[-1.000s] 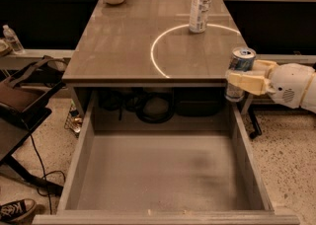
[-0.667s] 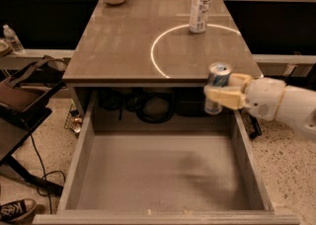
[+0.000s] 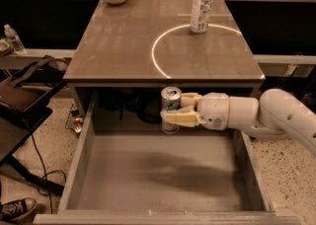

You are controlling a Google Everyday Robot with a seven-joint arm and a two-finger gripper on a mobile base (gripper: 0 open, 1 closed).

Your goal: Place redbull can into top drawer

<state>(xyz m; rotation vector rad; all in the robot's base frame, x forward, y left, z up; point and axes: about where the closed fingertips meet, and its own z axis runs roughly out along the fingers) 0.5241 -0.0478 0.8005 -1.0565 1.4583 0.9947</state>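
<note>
One can (image 3: pixel 171 101), carried in over the drawer (image 3: pixel 148 189).
A second ago the gripper (image 3: pixel 174 110) held it outside the drawer's right wall. Now, fingers clamped on it, the can hangs upright above the drawer's back, mid-width. Lowering and release look to be what's left.

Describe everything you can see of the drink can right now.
The can is slim metal, blue and silver with a silver top. It stands upright, clamped between the cream fingers of the end effector, which reaches in from the picture's right. It is over the rear of the open drawer, below the table edge; contact with the drawer floor is unclear.
</note>
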